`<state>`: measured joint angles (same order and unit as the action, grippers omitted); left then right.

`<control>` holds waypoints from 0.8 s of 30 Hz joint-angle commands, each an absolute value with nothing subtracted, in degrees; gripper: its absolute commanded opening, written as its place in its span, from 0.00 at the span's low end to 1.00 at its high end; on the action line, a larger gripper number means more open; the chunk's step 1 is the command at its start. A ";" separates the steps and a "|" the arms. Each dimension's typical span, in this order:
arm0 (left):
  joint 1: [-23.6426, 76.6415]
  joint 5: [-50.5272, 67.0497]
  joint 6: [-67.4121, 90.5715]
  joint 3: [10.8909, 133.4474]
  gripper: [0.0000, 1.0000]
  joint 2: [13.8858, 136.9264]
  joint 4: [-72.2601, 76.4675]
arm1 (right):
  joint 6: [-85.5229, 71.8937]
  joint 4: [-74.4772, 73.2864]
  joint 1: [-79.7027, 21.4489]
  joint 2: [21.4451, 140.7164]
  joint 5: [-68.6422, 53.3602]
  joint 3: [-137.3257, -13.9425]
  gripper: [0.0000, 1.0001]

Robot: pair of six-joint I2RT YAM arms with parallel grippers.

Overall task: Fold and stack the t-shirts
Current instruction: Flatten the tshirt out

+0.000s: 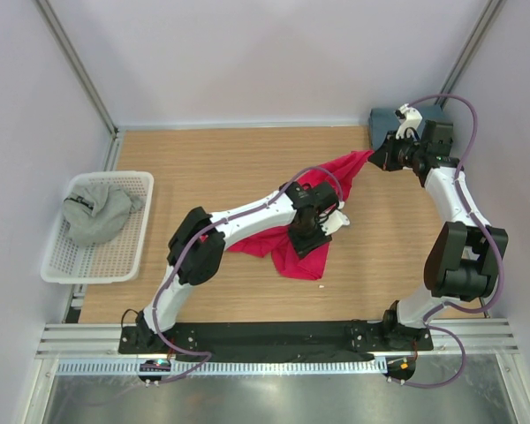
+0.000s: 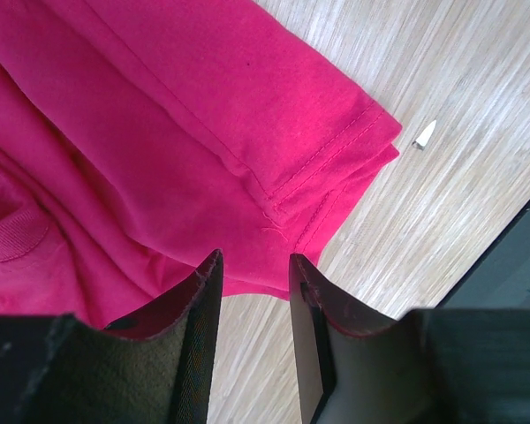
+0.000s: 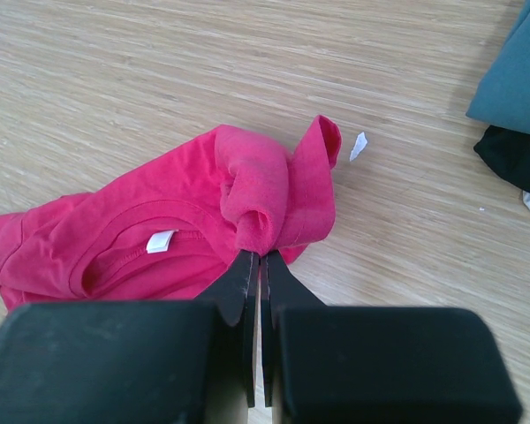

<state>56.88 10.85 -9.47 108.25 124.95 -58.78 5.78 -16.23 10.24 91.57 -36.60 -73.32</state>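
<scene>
One crumpled crimson-red cloth t-shirt (image 3: 185, 190), fold pinched in the right gripper (image 3: 258, 254). Sleeve hem overhung by the parted left gripper (image 2: 254, 261).

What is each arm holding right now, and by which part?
Right gripper pinches the red t-shirt by a bunched fold at its edge. Left gripper is open, holding nothing.

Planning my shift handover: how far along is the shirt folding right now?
Looks done: the slate-blue t-shirt lies folded on the black t-shirt at the far right corner. In hand: the red t-shirt, crumpled mid-table, one edge pinched by the right gripper; the left gripper hangs open over its sleeve. Left: the grey t-shirt, bunched in the basket.
</scene>
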 commanded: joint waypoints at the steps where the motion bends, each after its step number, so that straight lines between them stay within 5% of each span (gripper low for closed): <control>1: 56.78 10.72 -10.11 108.55 0.37 124.44 -59.06 | 6.59 -13.71 10.46 91.50 -37.35 -73.30 0.01; 24: 56.78 14.68 -9.41 111.45 0.40 130.34 -61.08 | 7.12 -14.15 10.81 92.11 -37.71 -73.39 0.02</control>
<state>56.88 13.02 -9.41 109.06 130.39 -60.05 6.02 -16.25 10.50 92.40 -36.67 -73.28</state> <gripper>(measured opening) 0.407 0.040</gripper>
